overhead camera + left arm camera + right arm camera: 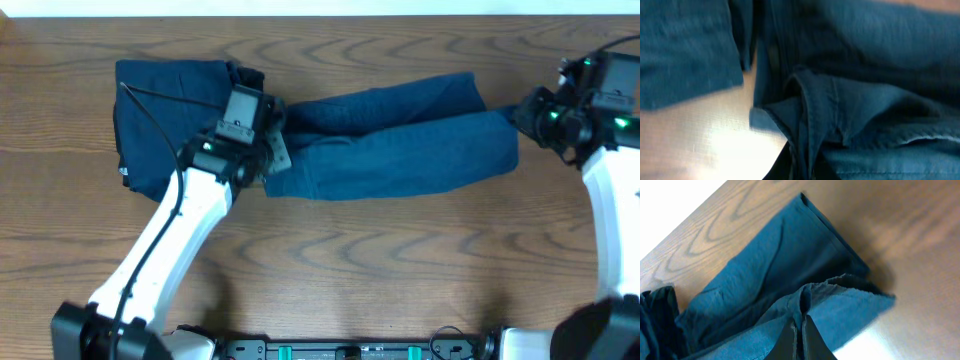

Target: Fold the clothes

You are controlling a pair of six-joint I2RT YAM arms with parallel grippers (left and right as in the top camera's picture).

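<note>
Obs: pants [400, 145] stretched L–R across table [400, 280], legs toward R side, waist just beside folded bundle [165, 120] at far L.

Right gripper [801, 330]: fingers nearly together w/ a pinch of leg hem between them. Looks like only one leg's edge is caught.

Left gripper [272, 148] sits over the waistband. Its wrist view shows bunched cloth and some bare table, w/ jaws closed on a pinch of the cloth.

Risks (my est.):
- Thin hem pinch slips out under tension.
- Second leg gets left behind → uneven fold.
- L side catches too few layers, or drags the bundle if the waist overlaps it.
</note>
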